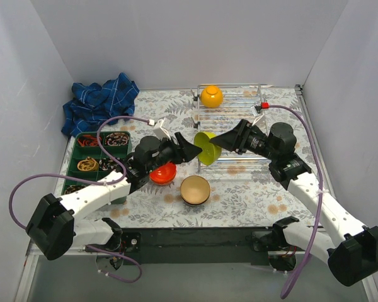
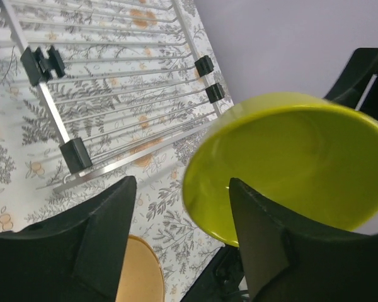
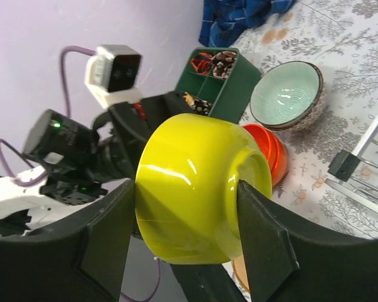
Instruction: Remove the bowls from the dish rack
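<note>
Currently pinching the lime green bowl [image 3: 195, 157] in the right claw [image 1: 215, 141], pressing one finger against each side of its outer wall, with the foot ring turned back toward that claw's wrist and the mouth facing away. Holding it on its side, up off the table [image 1: 252, 189], by the near-left corner of the dish rack [image 1: 239, 104]. Meeting it from the opposite side with the left claw [image 2: 183, 185], still open but closing on its rim. Catching the bowl's rim between those spread fingers [image 2: 94, 245], close against the one on the right, though cannot tell whether touching. Pointing tip to tip, with only the bowl between the two claws.

Sitting well beyond the right claw, upside down at the far end of the rack: the orange-yellow bowl [image 1: 211, 96]. Lying below and just behind the left claw, on the table: a red-orange bowl [image 1: 163, 173]. Resting upright near it, below both claws and toward the arm bases: a bowl with a tan inside and dark rim [image 1: 194, 190]. Showing past the held bowl in the right wrist view, beyond the red-orange one: a speckled bowl with a pale blue-green inside [image 3: 286, 94], standing just beside the green compartment tray [image 3: 230, 88]. Lying well off to the left claw's outer side, in the back corner: a crumpled blue checked cloth [image 1: 97, 104].
</note>
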